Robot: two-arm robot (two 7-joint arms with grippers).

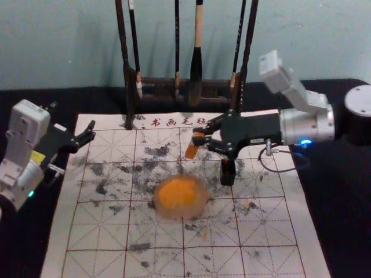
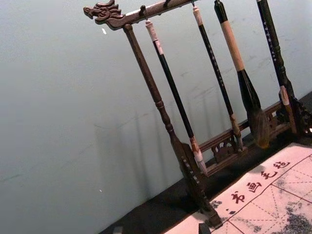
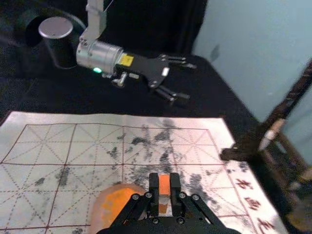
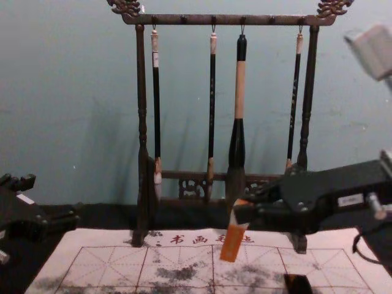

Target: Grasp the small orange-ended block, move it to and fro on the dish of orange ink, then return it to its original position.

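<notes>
The right gripper (image 3: pixel 165 184) grasps the block (image 4: pixel 233 242) above the mat (image 1: pixel 275 231), beyond the dish (image 1: pixel 200 205). Inking unconfirmed; return remains. Left gripper (image 3: pixel 189 81): jaws released, near the left edge.

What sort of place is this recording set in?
Probably a calligraphy or ink-painting practice corner: a dark wooden rack hung with brushes, a gridded, ink-smudged mat with Chinese characters, and a dish of orange ink.

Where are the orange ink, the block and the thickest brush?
Orange ink (image 1: pixel 177 193), head view: its middle.
Block (image 4: pixel 233 243), chest view: its orange lower end.
Thickest brush (image 4: pixel 239 92), chest view: its pale handle section.
</notes>
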